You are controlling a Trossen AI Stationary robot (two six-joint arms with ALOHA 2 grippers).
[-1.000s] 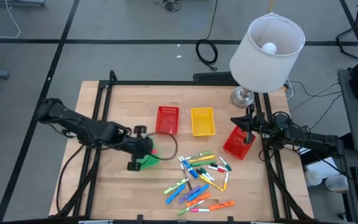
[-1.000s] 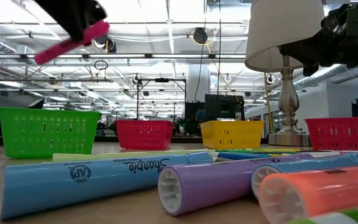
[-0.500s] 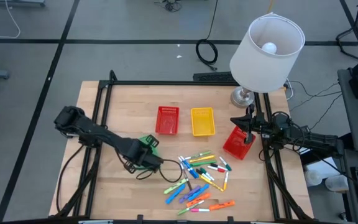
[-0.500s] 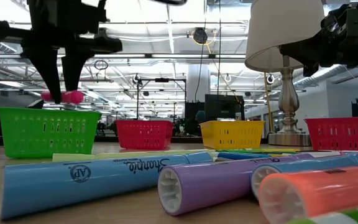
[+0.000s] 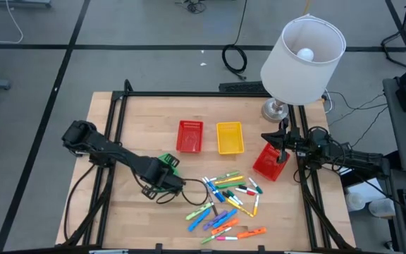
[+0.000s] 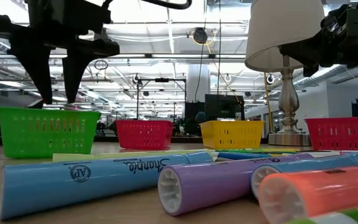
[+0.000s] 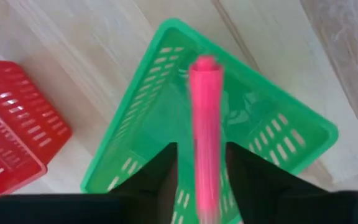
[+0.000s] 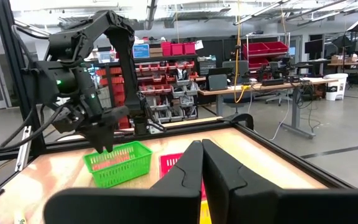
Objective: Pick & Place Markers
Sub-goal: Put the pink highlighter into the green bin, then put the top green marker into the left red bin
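The left pincer hangs straight above the green basket on the left part of the wooden tabletop. In the left wrist view its 2 dark fingers stand a little apart, with a pink marker between them, pointing down into the basket; the marker looks blurred, and whether the fingers press on it or have let go cannot be told. In the low view the fingers end just above the basket's rim.

Toward the middle, a red basket and a yellow basket sit side by side, near the far edge of the tabletop. Nearer the front edge lies the loose heap of markers, in orange, blue, green, yellow, purple and pink, some crossing each other. The low view shows a blue marker, a purple one and an orange one lying close to the camera.

On the right, a second red basket stands tilted just beside the heap, below a table lamp. The right pincer is at this basket's far corner, and in the right wrist view its 2 fingers are pressed together with nothing between them.
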